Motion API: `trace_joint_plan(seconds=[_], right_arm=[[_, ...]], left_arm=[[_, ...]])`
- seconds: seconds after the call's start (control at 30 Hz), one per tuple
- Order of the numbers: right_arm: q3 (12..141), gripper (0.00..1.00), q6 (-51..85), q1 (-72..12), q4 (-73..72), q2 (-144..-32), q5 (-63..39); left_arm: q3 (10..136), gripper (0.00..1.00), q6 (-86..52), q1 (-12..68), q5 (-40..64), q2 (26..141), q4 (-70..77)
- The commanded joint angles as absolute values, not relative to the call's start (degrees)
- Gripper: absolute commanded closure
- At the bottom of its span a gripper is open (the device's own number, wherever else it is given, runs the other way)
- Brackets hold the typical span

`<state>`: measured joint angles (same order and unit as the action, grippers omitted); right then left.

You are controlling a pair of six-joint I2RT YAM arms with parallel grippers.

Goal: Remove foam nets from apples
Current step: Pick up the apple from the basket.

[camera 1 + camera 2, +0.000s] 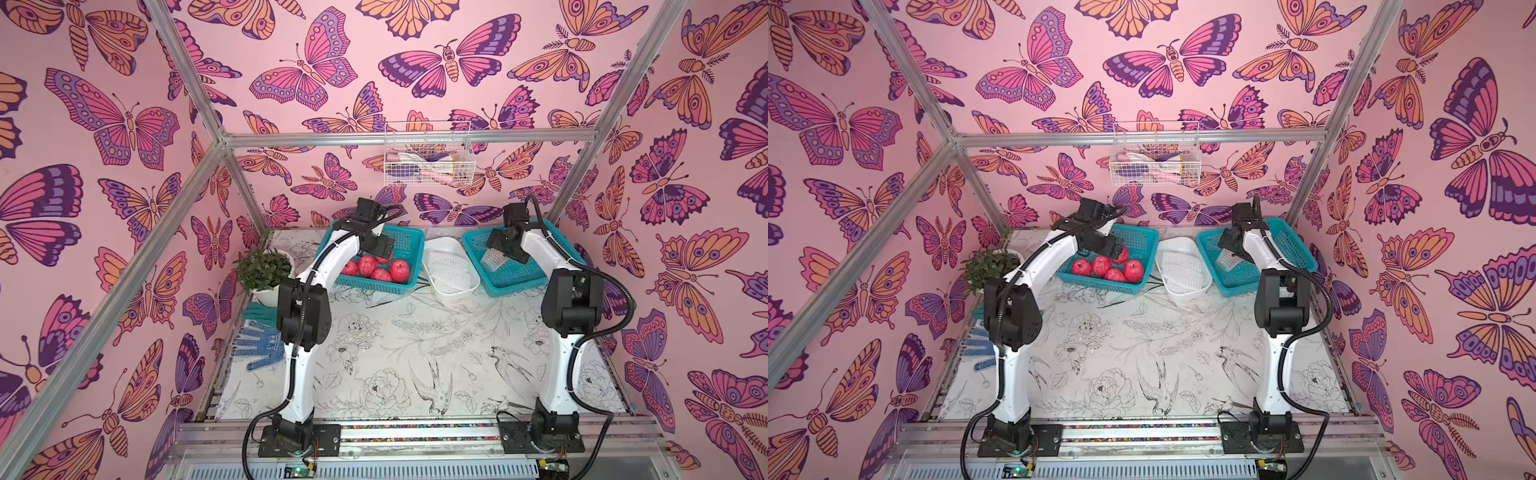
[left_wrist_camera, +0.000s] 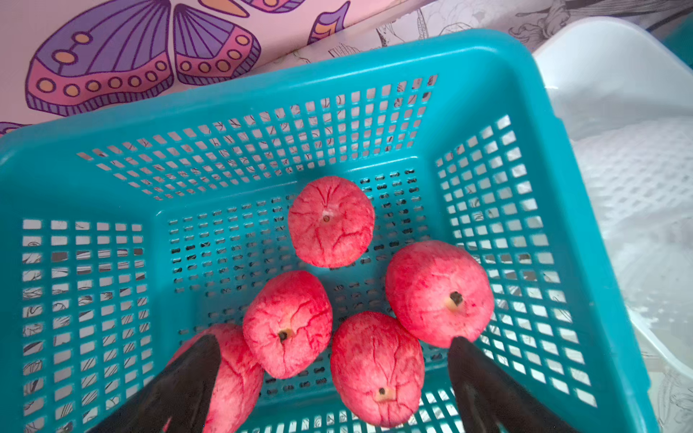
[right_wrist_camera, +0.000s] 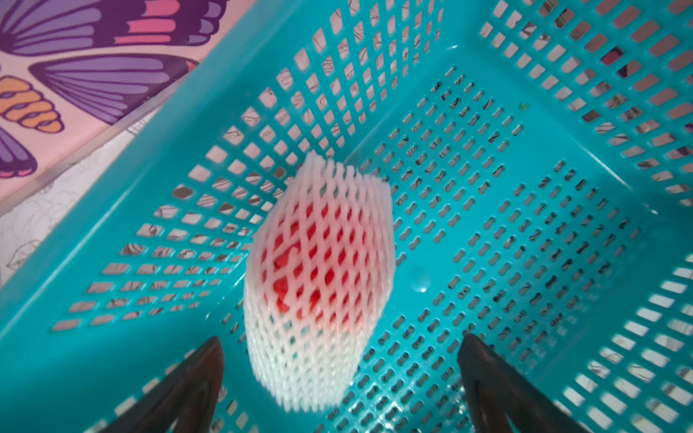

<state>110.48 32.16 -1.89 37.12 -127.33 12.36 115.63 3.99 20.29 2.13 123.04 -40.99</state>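
Empty and wide apart: left pincer [image 2: 333, 340] above five bare apples [image 2: 331, 221], right pincer [image 3: 341, 338] above one foam net [image 3: 318, 356], red showing through.

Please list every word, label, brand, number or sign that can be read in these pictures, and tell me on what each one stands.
No text can be read anywhere.
The left basket, right basket, tray, apples and foam net carry no print.
The items in the wire basket and the boards at the front edge are too small to read.
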Motion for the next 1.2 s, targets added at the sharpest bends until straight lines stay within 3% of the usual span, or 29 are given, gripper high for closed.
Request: trace_joint_plan(seconds=[0.0, 0.43, 0.83, 1.17], right_arm=[[113.77, 0.01, 35.72, -1.40, 38.43, -130.82, 13.53], [115.75, 0.02, 40.79, -1.36, 33.54, -136.27, 16.09], [115.13, 0.30, 44.04, -1.38, 28.75, -136.65, 19.08], [105.67, 0.36, 47.88, -0.14, 24.90, -128.34, 15.30]], left_arm=[[112.69, 0.03, 4.04, 20.99, 3.94, 119.61, -39.08], [104.97, 0.04, 4.78, 24.02, 6.03, 113.50, -36.21], [100.15, 0.05, 6.41, 26.23, 5.14, 109.43, -34.92], [98.18, 0.05, 7.91, 28.70, 6.15, 106.28, -32.61]])
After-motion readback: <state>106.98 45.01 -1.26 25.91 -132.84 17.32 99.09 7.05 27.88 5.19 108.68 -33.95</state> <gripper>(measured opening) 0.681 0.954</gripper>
